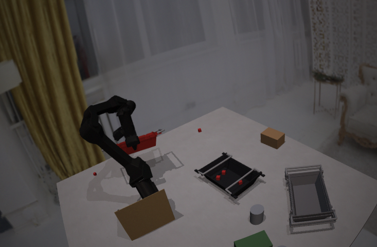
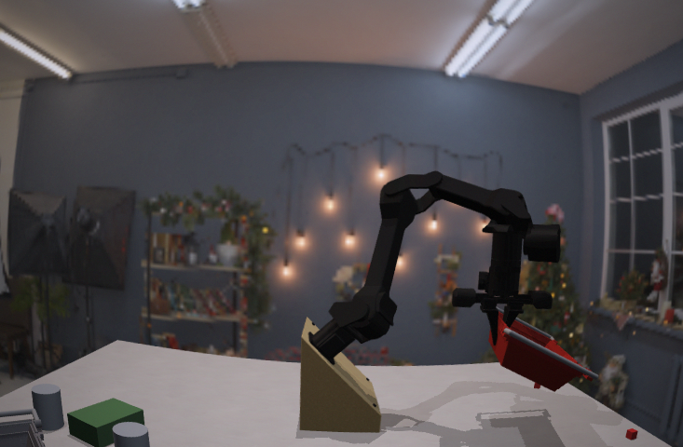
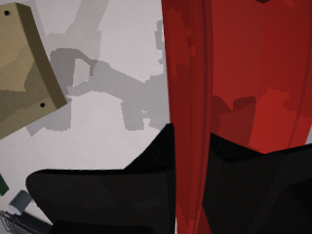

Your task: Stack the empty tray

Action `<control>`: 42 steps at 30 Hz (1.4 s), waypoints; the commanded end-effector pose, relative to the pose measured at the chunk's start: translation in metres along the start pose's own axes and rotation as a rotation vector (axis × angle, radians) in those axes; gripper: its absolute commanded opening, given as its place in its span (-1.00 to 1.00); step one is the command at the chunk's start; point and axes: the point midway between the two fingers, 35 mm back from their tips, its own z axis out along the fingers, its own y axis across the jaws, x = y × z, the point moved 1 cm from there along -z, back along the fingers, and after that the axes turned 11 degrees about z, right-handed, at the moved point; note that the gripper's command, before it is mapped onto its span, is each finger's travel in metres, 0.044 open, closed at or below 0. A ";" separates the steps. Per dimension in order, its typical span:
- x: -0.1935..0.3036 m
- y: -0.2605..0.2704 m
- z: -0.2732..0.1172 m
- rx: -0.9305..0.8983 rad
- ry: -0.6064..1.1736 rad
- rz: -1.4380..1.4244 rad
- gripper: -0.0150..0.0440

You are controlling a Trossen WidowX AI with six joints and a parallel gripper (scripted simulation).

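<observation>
The loaded black tray point(image 1: 244, 188) stands in the middle of the table in the top view, with a few red blocks point(image 1: 218, 177) point(image 1: 223, 172) inside. Its two grey wire bars point(image 1: 216, 164) point(image 1: 247, 175) lie in across its top. The red tray point(image 1: 146, 144) point(image 2: 534, 363) point(image 3: 253, 73) is empty. My gripper point(image 1: 133, 146) point(image 2: 500, 334) point(image 3: 177, 129) is shut on one long wall of it and holds it above the table. The red tray is tilted, with its far side hanging lower. Its own wire bars stick out at its ends.
A grey tray point(image 1: 318, 186) stands at the right. A grey cylinder point(image 1: 256, 215), a green block point(image 1: 252, 241) point(image 2: 104, 419) and an orange-brown box point(image 1: 272, 138) stand around the black tray. Loose red blocks point(image 1: 199, 130) point(image 1: 94, 173) point(image 2: 631, 433) lie farther out. My arm's wedge base point(image 1: 145, 216) point(image 2: 334, 400) is in front.
</observation>
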 end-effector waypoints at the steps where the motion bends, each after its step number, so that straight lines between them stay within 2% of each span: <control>1: -0.001 -0.003 -0.005 0.011 0.000 -0.008 -0.49; 23: 0.001 -0.004 -0.004 0.008 0.003 -0.001 -0.49; 42: 0.068 -0.017 0.014 -0.066 0.064 0.213 -0.49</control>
